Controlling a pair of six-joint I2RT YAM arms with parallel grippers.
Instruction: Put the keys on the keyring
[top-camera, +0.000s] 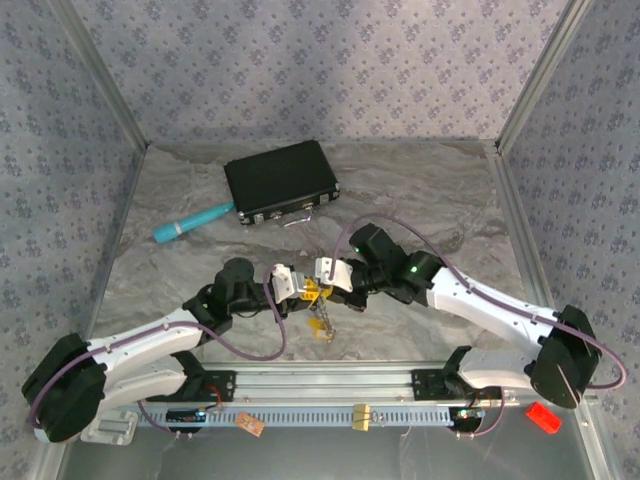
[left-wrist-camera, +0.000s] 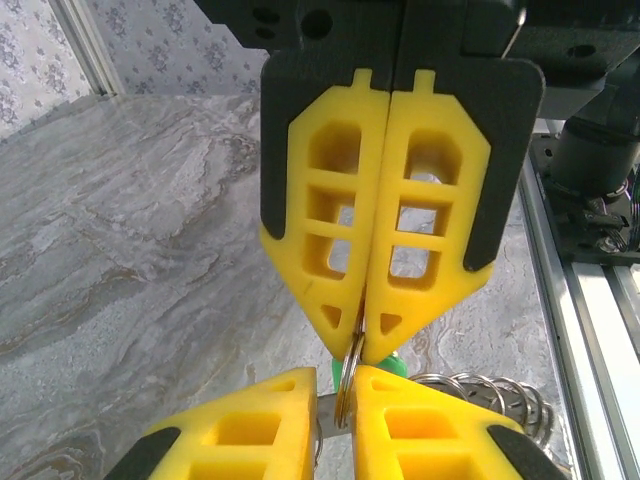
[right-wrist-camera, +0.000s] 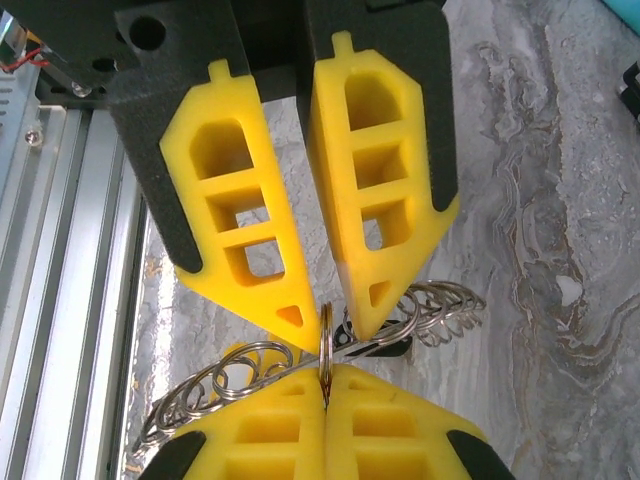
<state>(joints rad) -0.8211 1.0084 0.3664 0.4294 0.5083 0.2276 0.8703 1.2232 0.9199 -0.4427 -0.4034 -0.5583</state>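
Note:
Both grippers meet tip to tip above the middle of the table. My right gripper (top-camera: 322, 288) (right-wrist-camera: 325, 372) is shut on a small split ring (right-wrist-camera: 325, 335) seen edge-on, one of several strung on the grey keyring (right-wrist-camera: 440, 305) (left-wrist-camera: 480, 395). My left gripper (top-camera: 305, 293) (left-wrist-camera: 340, 375) is narrowly open, its fingertips either side of that same small ring (left-wrist-camera: 348, 385) with a gap on the left side. A green key head (left-wrist-camera: 395, 366) peeks out behind the tips. A black key head (right-wrist-camera: 385, 346) and a yellow one (right-wrist-camera: 240, 352) hang at the keyring. The bunch (top-camera: 322, 325) dangles below the grippers.
A black rectangular case (top-camera: 281, 181) lies at the back of the table, with a teal pen-like tool (top-camera: 192, 223) to its left. The aluminium rail (top-camera: 320, 385) with the arm bases runs along the near edge. A small red object (top-camera: 543, 416) sits beyond the rail at the right.

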